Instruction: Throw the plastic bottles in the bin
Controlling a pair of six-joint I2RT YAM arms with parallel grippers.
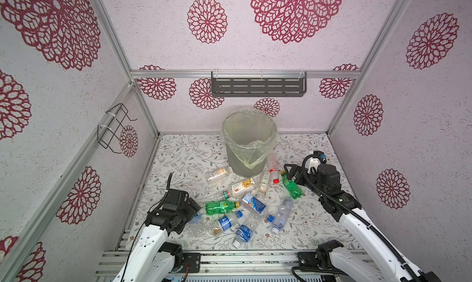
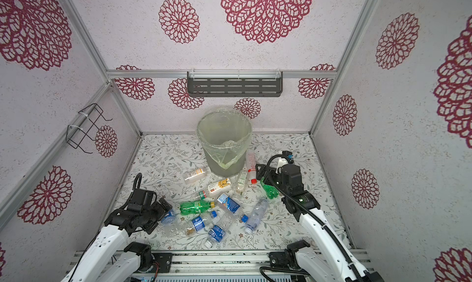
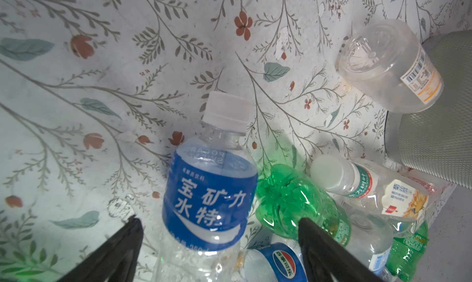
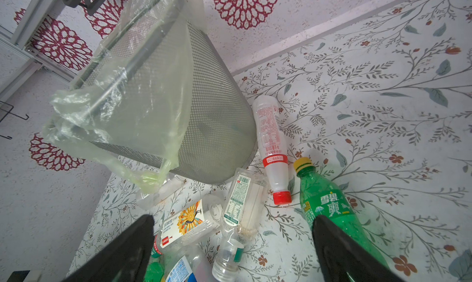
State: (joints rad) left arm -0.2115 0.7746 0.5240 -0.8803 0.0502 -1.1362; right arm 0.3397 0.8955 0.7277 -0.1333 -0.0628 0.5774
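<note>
Left gripper point(image 3: 219, 220) spread wide, blue-labelled bottle point(image 3: 209, 191) between its jaws: close on the label, avoiding the green bottle point(image 3: 288, 201) beside one finger

This is looking like a robot-lab test booth. Aluminium framing point(image 1: 173, 74) is holding flower-papered panels point(image 1: 158, 38) around a floral worktop point(image 1: 184, 155), robot arms point(image 1: 150, 242) sitting in front.

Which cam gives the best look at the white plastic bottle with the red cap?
Right wrist: the white plastic bottle with the red cap lies close and full length beside the grey mesh bin. Both top views show it small, by the bin. Left wrist does not clearly show it.
</note>
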